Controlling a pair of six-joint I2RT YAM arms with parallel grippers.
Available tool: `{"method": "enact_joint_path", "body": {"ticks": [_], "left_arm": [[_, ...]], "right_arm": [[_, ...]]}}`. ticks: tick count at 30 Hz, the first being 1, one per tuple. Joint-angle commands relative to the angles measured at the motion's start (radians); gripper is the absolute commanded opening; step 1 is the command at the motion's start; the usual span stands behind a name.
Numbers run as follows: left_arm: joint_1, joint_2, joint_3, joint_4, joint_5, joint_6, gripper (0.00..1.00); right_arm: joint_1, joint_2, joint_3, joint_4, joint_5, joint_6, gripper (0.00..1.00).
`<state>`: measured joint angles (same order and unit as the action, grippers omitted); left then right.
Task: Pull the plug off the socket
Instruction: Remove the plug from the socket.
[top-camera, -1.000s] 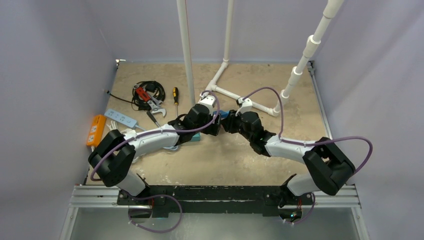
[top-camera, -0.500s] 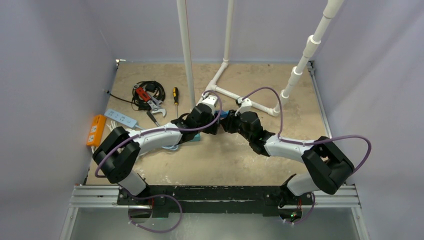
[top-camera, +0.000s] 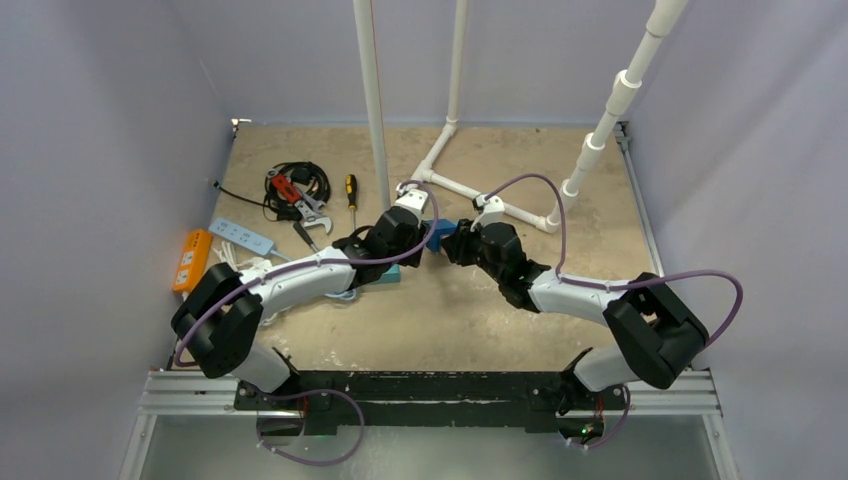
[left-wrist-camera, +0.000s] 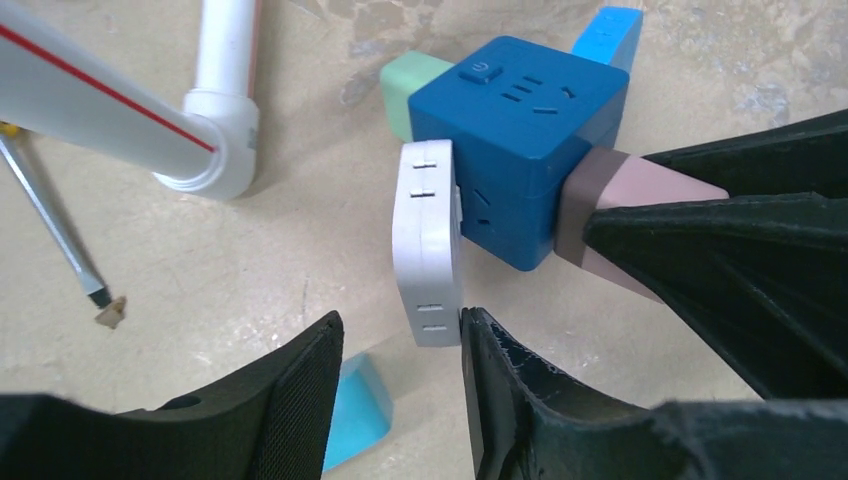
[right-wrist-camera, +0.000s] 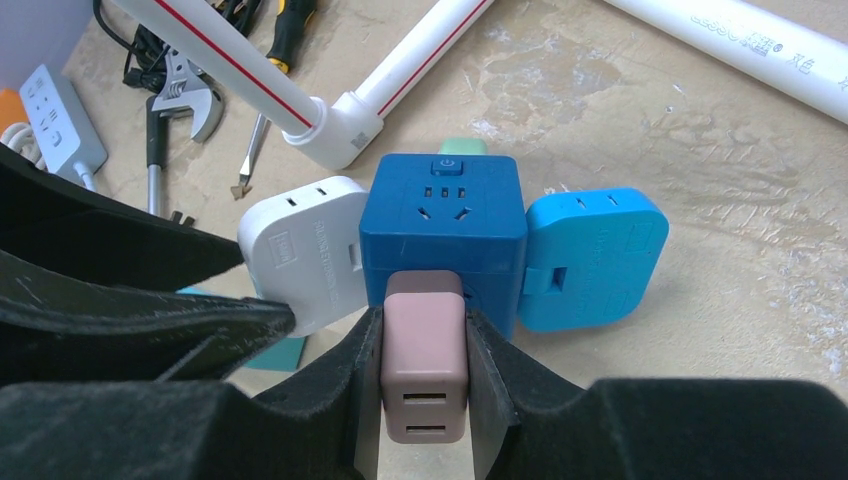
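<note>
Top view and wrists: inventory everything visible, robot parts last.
cube socket: 1, dark blue, centre
white plug: 1, white, socket's left
pink plug: 1, pink, socket's front
blue plug: 1, light blue, socket's right
green plug: 1, green, socket's back
pipes: several, white, rear
screwdriver: 1, yellow-black, rear left
wrench: 1, silver, beside screwdriver
power strips: 2, orange, blue, left edge
cable: 1, black, rear left
left end effector: 1, black, open around white plug
right end effector: 1, black, gripping pink plug

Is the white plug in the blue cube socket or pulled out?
In. The white plug sits against the side of the blue cube socket, no prongs showing; the left gripper is open at its end.
</note>
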<state>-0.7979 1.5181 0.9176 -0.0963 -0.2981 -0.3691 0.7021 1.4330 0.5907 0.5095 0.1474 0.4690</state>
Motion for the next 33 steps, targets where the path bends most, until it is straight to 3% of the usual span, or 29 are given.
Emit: {"method": "enact_joint_path", "body": {"ticks": [1, 5, 14, 22, 28, 33], "left_arm": [[0.013, -0.064, 0.006, -0.002, -0.066, 0.043, 0.45], [0.015, -0.076, 0.009, 0.019, -0.004, 0.036, 0.46], [0.091, -0.062, 0.030, 0.064, 0.237, 0.013, 0.60], [0.102, -0.002, 0.060, 0.042, 0.289, 0.013, 0.62], [0.104, 0.039, 0.076, 0.047, 0.335, 0.006, 0.56], [0.119, 0.067, 0.089, 0.030, 0.357, -0.010, 0.40]], "right_arm": [[0.007, -0.026, 0.032, 0.048, 0.008, -0.001, 0.00], [0.008, -0.026, 0.032, 0.053, -0.002, -0.003, 0.00], [0.007, -0.031, 0.026, 0.069, -0.029, -0.013, 0.00], [0.007, -0.040, 0.020, 0.082, -0.052, -0.022, 0.00], [0.007, -0.035, 0.020, 0.089, -0.073, -0.030, 0.00], [0.007, -0.034, 0.021, 0.090, -0.076, -0.033, 0.00]]}}
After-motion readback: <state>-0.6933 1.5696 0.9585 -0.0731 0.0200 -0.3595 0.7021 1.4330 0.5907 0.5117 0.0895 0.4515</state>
